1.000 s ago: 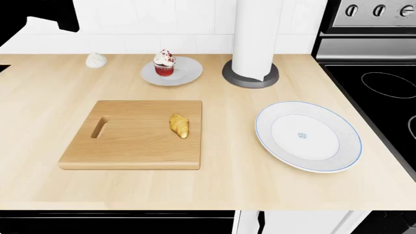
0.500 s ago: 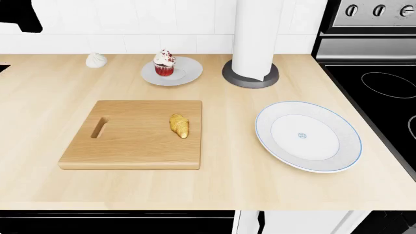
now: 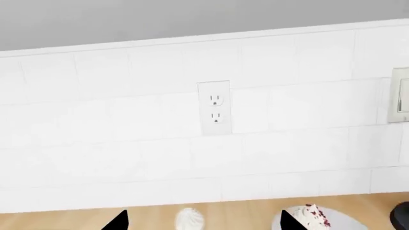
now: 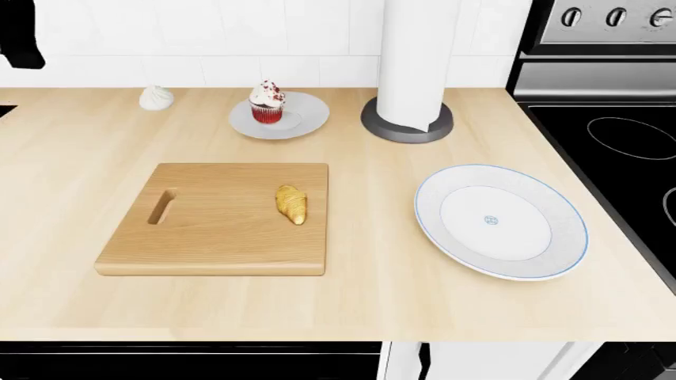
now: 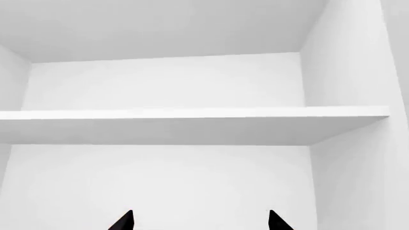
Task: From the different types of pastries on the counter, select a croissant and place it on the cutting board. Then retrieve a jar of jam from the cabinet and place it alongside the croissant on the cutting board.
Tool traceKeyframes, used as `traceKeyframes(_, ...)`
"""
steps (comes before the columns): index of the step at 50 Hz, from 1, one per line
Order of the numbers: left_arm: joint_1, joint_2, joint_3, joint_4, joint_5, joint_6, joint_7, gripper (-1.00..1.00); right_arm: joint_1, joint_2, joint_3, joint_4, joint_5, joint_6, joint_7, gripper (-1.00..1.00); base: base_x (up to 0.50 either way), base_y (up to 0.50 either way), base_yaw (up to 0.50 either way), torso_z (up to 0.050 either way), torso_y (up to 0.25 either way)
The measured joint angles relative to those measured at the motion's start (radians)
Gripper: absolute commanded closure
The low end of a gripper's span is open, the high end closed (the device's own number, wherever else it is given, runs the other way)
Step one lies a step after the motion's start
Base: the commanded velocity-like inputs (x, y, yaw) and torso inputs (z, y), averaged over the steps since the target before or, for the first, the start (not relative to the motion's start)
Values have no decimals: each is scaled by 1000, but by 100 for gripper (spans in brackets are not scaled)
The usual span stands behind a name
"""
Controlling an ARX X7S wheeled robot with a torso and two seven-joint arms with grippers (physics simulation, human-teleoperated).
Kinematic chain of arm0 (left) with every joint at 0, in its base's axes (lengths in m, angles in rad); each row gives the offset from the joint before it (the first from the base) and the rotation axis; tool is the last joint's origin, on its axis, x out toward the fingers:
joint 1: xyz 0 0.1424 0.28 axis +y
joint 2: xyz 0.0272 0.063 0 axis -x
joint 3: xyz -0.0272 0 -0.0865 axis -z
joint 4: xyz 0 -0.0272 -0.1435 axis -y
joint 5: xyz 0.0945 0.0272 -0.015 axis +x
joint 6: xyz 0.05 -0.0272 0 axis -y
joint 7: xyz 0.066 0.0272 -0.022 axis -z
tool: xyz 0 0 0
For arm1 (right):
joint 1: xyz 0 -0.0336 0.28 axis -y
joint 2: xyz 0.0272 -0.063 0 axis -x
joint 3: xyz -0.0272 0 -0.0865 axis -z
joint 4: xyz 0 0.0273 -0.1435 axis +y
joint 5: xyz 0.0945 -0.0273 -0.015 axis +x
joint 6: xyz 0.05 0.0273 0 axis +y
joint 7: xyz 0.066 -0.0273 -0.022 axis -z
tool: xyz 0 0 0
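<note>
Croissant lies on the board, right side, away from the handle slot. Board sits on the counter, left of a big plate. Cupcake stands on a small plate at the far edge; bun is further left by the wall, paper towel roll to the right.

Left gripper: two dark tips spread wide, nothing between them, facing the tiled wall and outlet, with bun and cupcake just below.

Right gripper: tips wide apart, empty, pointed into a white cabinet at a shelf. No jar visible.
</note>
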State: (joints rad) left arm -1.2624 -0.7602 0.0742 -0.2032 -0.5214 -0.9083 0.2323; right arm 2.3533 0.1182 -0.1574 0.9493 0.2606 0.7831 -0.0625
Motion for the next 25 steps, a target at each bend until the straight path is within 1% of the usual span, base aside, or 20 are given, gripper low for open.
traceKeyframes(6,-21,-55,11,-27,-13,6,84,-100,1,-30,72,46,-102,10,-20,-100,0,0,0,0,0)
traceKeyframes(13,-59,-98,39,-77,-5,11,157,-100,2,-53,112,95,-187,0,-37,-100,0,0,0,0,0)
traceKeyframes(20,-118,-118,92,-151,10,1,238,-100,2,-69,129,125,-257,-15,-53,-100,3,15,0,0,0)
traceKeyframes(25,-166,-113,137,-205,23,-3,291,-100,3,-74,135,136,-290,-25,-55,-100,140,261,0,0,0)
